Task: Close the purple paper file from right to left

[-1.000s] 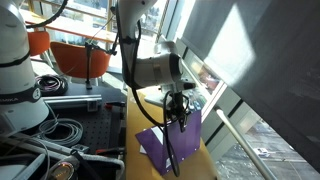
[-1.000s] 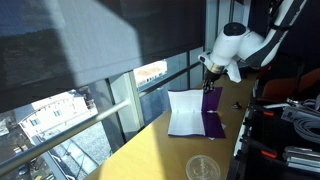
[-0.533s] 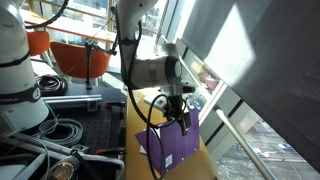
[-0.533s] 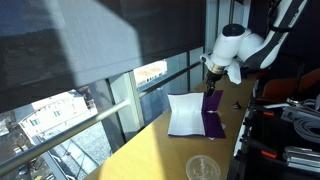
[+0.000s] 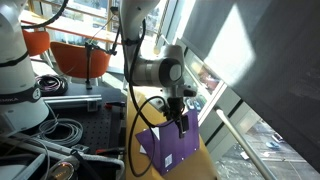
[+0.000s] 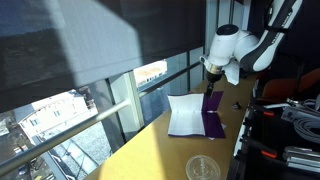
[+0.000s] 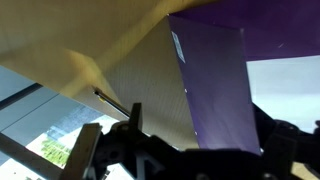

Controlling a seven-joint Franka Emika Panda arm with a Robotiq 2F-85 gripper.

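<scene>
At right of centre in an exterior view, the purple paper file (image 6: 213, 122) lies on the bench (image 6: 150, 150) beneath the gripper (image 6: 210, 90), jaws spread wide and empty, white sheet (image 6: 185, 112) bare, so the closing fold looks unfinished.

Yellow tabletop (image 6: 160, 150) taken as landmark. A clear round dish (image 6: 203, 168) is seen on its near end, a small dark object (image 6: 237, 105) near its far edge; what it is cannot be told. Grey roller blind (image 6: 90, 50) is hung above the tabletop, window railing (image 6: 62, 133) run alongside it, buildings (image 6: 45, 112) seen beyond it. Beside the tabletop, a black perforated board (image 5: 95, 125) is laid with coiled cables (image 5: 60, 130); an orange seat (image 5: 78, 55) is seen behind.
</scene>
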